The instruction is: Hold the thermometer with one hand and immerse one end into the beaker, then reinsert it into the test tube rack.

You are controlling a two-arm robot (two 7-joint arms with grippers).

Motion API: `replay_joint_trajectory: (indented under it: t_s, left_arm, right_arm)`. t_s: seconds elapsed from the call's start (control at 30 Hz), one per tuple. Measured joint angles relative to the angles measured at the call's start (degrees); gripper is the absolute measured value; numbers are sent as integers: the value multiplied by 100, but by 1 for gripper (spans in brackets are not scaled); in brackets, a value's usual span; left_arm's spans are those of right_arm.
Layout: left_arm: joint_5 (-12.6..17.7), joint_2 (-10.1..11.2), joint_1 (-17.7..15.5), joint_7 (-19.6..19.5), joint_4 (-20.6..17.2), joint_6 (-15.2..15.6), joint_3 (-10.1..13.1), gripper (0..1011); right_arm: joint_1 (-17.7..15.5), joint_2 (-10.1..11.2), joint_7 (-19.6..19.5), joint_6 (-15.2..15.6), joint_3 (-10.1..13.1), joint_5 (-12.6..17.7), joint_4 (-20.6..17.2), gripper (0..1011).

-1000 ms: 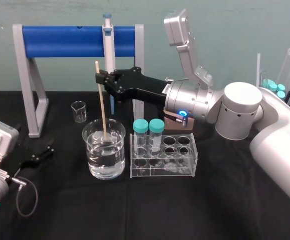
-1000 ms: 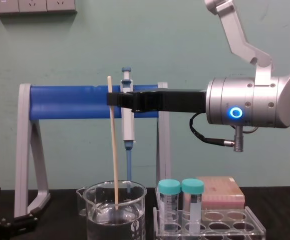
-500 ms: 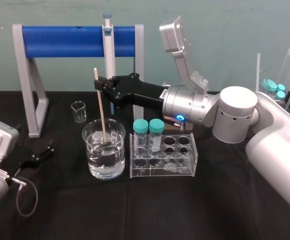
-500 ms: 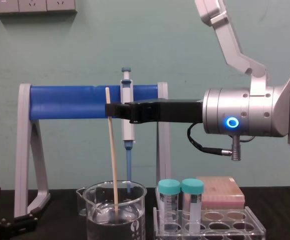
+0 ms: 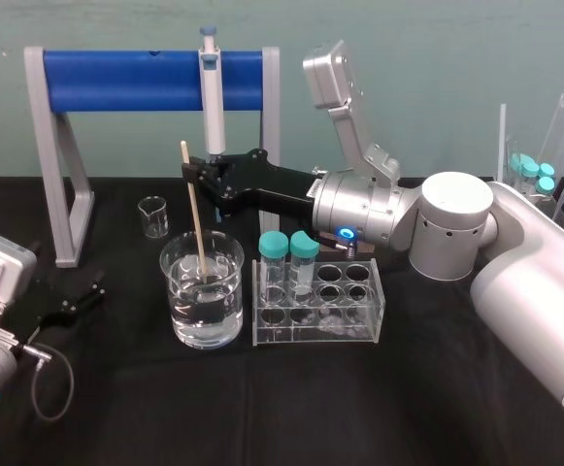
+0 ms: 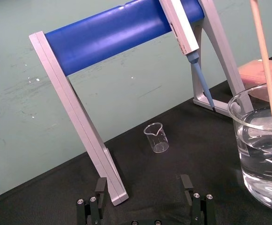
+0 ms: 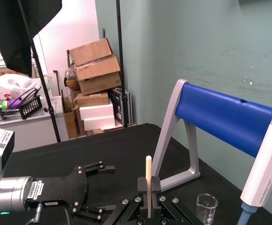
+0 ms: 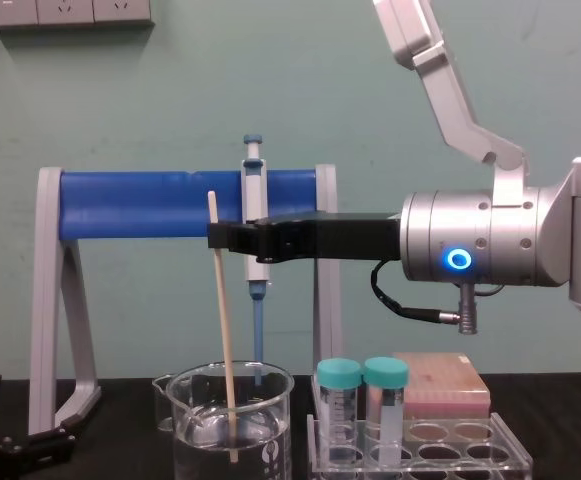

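The right gripper (image 5: 192, 175) reaches in level from the right, its black fingers closed on the thermometer (image 5: 195, 209) close to the rod's upper end. A short stub sticks up above the fingers, as the right wrist view shows (image 7: 148, 180).

The thermometer stands nearly upright with its long axis close to vertical. It tilts slightly, the top leaning left and the lower end a little to the right. The lower end points down into the beaker (image 5: 177, 291) and sits under the water line, inside the glass wall. In the chest view the rod (image 8: 222, 330) runs from the gripper (image 8: 215, 235) down through the beaker's rim (image 8: 195, 440) into the water. The left wrist view shows it entering the water (image 6: 265, 61).

The rack (image 5: 315, 335) sits just right of the beaker on the black table (image 5: 408, 408). Two teal-capped tubes (image 5: 289, 257) stand upright in its far left holes. A pink box (image 8: 440, 380) lies behind the rack.

Behind the beaker is a stand (image 5: 126, 80) with a blue bar, and a pipette (image 5: 210, 87) hangs from it tip down. A small beaker (image 5: 152, 216) sits on the table beyond the big one, near the stand.

The left gripper (image 5: 73, 296) rests low at the near left, well apart from the beaker. Its fingers are spread and hold nothing (image 6: 145, 204).
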Motion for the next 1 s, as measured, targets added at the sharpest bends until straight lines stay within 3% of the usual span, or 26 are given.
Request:
replay_joint_trajectory:
  t_s: [1.0]
  left_arm:
    - [0,0,0,0,0,0,0,1004]
  right_arm:
    - [42,-28,95,76,-7,-126,118,55]
